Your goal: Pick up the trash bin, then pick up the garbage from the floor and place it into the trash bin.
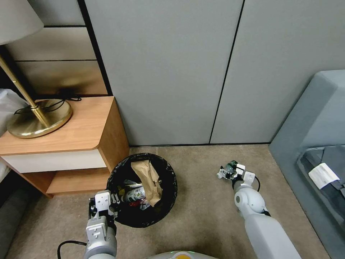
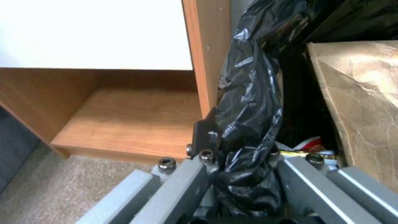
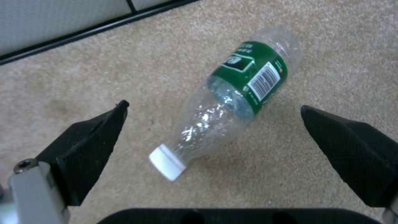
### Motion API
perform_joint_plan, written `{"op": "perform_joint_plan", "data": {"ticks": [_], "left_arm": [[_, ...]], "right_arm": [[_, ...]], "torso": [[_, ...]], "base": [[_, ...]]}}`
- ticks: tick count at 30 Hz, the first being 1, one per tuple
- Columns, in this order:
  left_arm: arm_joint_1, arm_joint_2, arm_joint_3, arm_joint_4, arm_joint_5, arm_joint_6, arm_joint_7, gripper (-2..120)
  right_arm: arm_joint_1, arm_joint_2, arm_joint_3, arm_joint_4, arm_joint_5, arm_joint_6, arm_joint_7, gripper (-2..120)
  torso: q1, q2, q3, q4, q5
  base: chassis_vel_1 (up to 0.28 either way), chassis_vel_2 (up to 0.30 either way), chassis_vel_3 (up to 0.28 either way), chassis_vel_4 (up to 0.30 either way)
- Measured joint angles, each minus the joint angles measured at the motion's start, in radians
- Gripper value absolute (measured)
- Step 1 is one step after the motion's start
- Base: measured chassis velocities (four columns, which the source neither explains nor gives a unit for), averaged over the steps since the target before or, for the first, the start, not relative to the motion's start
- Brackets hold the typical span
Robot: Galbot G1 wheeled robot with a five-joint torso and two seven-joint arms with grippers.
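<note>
1. The right gripper's (image 3: 213, 124) fingers (image 3: 89, 146) are spread wide above the carpet, with the garbage between them: a clear plastic bottle (image 3: 232, 105) with a green label, lying on its side.
2. To grasp well, I'd lower until both fingers flank the bottle's middle, then close gently; the thin plastic will likely crumple or roll.
3. The left gripper's (image 2: 240, 174) fingers are clamped on the trash bin's (image 1: 143, 190) bag-covered rim, beside the nightstand (image 1: 64, 144).
4. A brown paper bag (image 1: 149, 180) covers much of the bin's contents; its white wall is hidden.
</note>
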Motion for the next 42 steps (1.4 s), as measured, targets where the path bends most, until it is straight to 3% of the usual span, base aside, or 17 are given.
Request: {"op": "perform_joint_plan", "data": {"ticks": [15,31,39,40,42], "left_arm": [[0.0,0.0,0.0,0.0,0.0,0.0,0.0,1],[0.0,0.0,0.0,0.0,0.0,0.0,0.0,1],[0.0,0.0,0.0,0.0,0.0,0.0,0.0,1],[0.0,0.0,0.0,0.0,0.0,0.0,0.0,1],[0.0,0.0,0.0,0.0,0.0,0.0,0.0,1]], "right_arm": [[0.107,0.006,-0.017,-0.219,-0.011,0.047,-0.041,100],[0.171,0.013,-0.041,-0.354,-0.029,0.116,-0.079,97],[0.18,0.011,-0.042,-0.369,-0.03,0.133,-0.086,78],[0.182,0.01,-0.042,-0.37,-0.03,0.136,-0.088,68],[0.183,0.01,-0.042,-0.369,-0.03,0.137,-0.089,64]], "torso": [[0.0,0.0,0.0,0.0001,0.0],[0.0,0.0,0.0,0.0001,0.0],[0.0,0.0,0.0,0.0001,-0.0001],[0.0,0.0,0.0,0.0001,-0.0001],[0.0,0.0,0.0,0.0001,-0.0001]], "base": [[0.0,0.0,0.0,0.0],[0.0,0.0,0.0,0.0],[0.0,0.0,0.0,0.0],[0.0,0.0,0.0,0.0],[0.0,0.0,0.0,0.0]]}}
